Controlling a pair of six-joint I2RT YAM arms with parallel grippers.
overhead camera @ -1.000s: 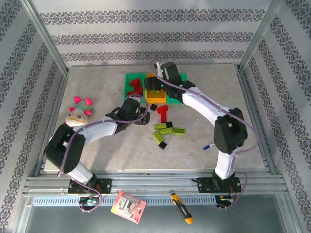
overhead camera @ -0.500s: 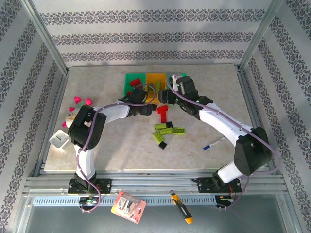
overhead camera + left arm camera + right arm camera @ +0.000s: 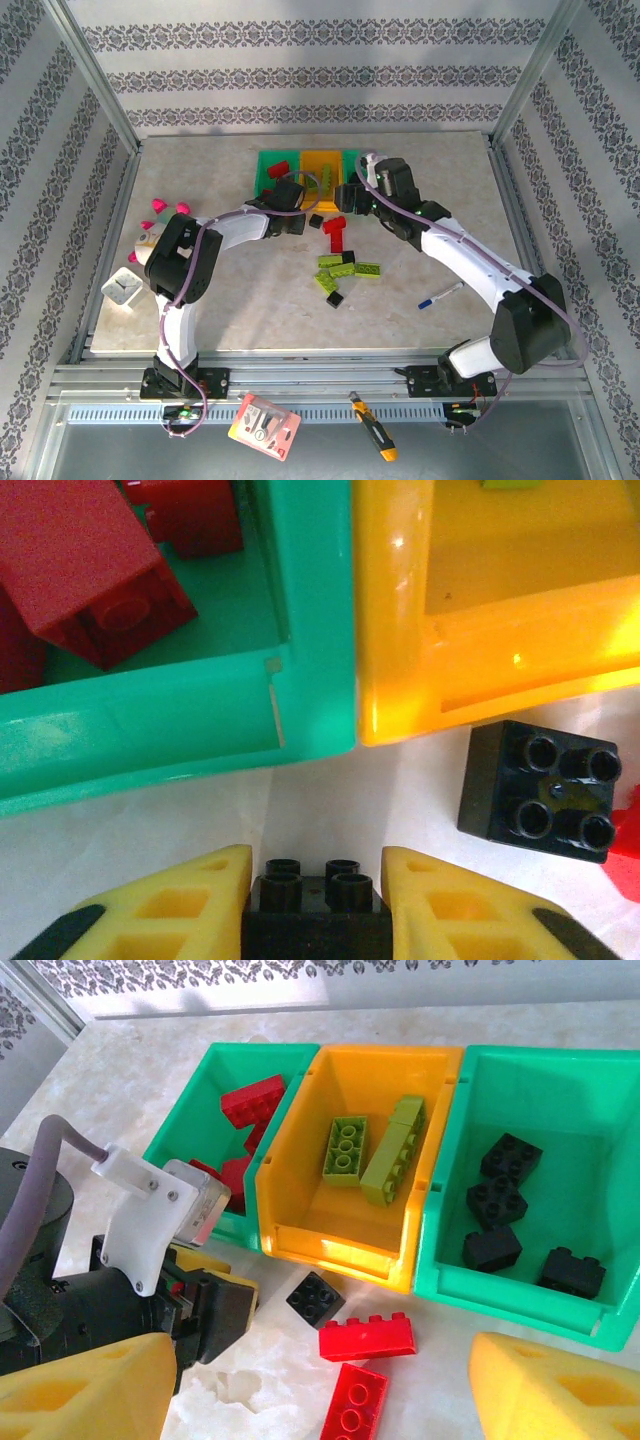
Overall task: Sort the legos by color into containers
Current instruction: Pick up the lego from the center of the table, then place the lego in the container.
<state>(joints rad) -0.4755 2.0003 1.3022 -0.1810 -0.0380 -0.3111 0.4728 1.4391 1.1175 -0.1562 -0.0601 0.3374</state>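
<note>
Grippers: left gripper (image 3: 315, 875) is clamping small black studded plastic brick (image 3: 315, 925) just before green plastic bin (image 3: 200, 730) of red bricks | right gripper (image 3: 320, 1348) is hovering, jaws spread wide, over loose red plastic bricks (image 3: 350, 1407).

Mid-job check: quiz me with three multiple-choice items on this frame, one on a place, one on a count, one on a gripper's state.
1. The sorted black bricks lie in: A the left green bin; B the yellow bin; C the right green bin.
2. Lime bricks in the yellow bin: A none; B two; C five.
3. The left gripper is: A open; B shut on a red brick; C shut on a black brick.
Key: 1 C, they show inside it; 2 B, two lie side by side; 3 C, its fingers clamp the black brick.
</note>
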